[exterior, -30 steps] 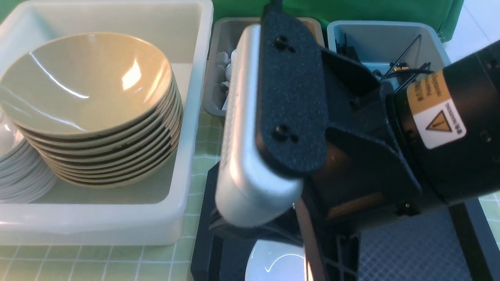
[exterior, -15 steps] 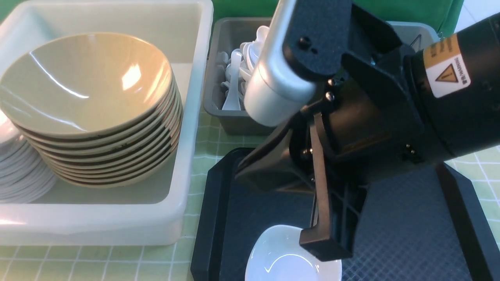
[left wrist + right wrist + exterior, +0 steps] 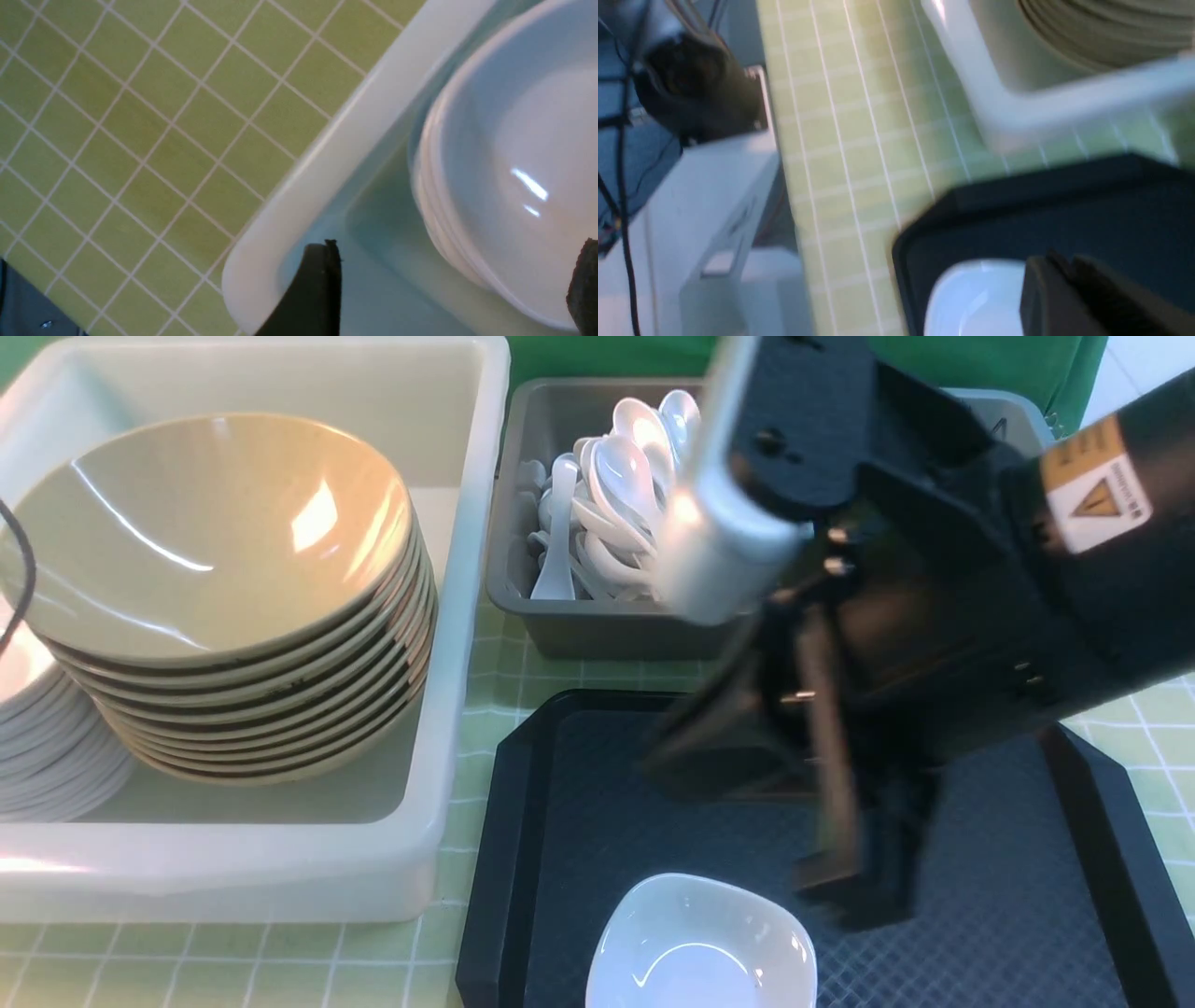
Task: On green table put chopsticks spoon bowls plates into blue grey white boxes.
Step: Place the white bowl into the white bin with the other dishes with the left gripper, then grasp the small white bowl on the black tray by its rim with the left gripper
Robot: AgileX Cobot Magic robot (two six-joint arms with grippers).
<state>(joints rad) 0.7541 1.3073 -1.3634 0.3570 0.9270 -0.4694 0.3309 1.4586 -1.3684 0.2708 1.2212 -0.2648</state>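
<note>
Moved: right arm (image 3: 934, 616) has swung up and to the right over the last second, uncovering the grey box (image 3: 597, 635) and much of the black tray (image 3: 523, 821). The right gripper (image 3: 854, 891) overlapped the lone plate (image 3: 695, 943) at its right edge half a second ago and now sits just right of it.
Right gripper state: blurred, hanging high over the black tray. In its wrist view the fingers (image 3: 1045, 298) lie close together with only a thin seam between them, and nothing is in them.
Left gripper (image 3: 455, 242): out of the front view. Its wrist view shows the fingers (image 3: 320, 289) spread wide and holding nothing, above a corner of the white box (image 3: 327, 163).
Lone plate: small white rounded-square dish, right way up on the near part of the black tray, not gripped.
Plate stack (image 3: 47, 756): white plates piled inside the white box at its far left, directly under the left gripper.
Bowls (image 3: 205, 532): tall nested stack of tan bowls with dark undersides, in the white box just right of the plate stack.
Spoons (image 3: 616, 495): heap of glossy white soup spoons filling the grey box, behind the black tray.
Blue box (image 3: 1027, 415): only a strip of rim shows to the right of the grey box. Its inside is hidden by the right arm.
Green table (image 3: 485, 663): checked cloth showing between the white box, grey box and black tray.
</note>
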